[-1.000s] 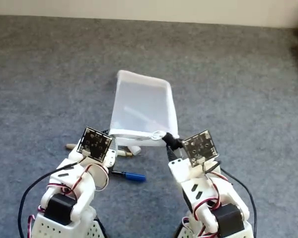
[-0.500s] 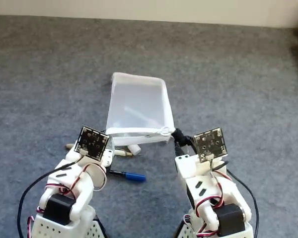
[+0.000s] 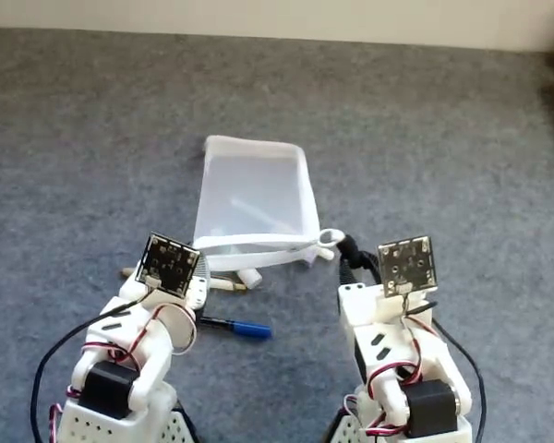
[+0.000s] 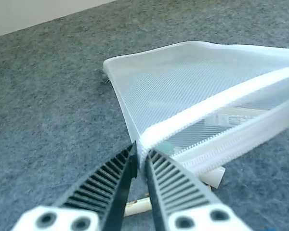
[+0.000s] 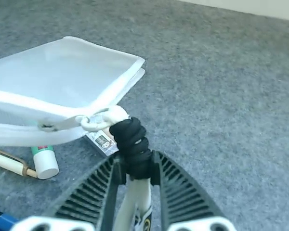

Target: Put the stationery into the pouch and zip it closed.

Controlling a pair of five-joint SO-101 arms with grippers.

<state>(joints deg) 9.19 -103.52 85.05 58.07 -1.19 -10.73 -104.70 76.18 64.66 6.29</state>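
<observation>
- The pouch (image 3: 254, 189) is white, see-through mesh with a white zip band along the edge that faces the arms. Its far part rests on the grey carpet (image 3: 443, 138), and its zip edge is held up between my two grippers.
- My left gripper (image 4: 140, 153) is closed on the pouch's corner at one end of the zip, its ribbed fingers pinching the fabric.
- My right gripper (image 5: 135, 166) is clamped around the black cord pull (image 5: 130, 139), which hangs from a white ring at the pouch's other zip end.
- The left wrist view gives me the mesh weave up close. Two zip bands part from the pinched corner, and pale items lie inside the pouch behind the mesh; I cannot tell what they are.
- The right wrist view gives me the things lying outside. A glue stick (image 5: 43, 163) with a green band has its end at the pouch's zip edge, and a beige pen (image 5: 7, 161) lies just beside it.
- The high view gives me the whole layout. A blue pen (image 3: 242, 328) lies near the pouch's zip edge, on the arms' side, in front of the beige pen.
</observation>
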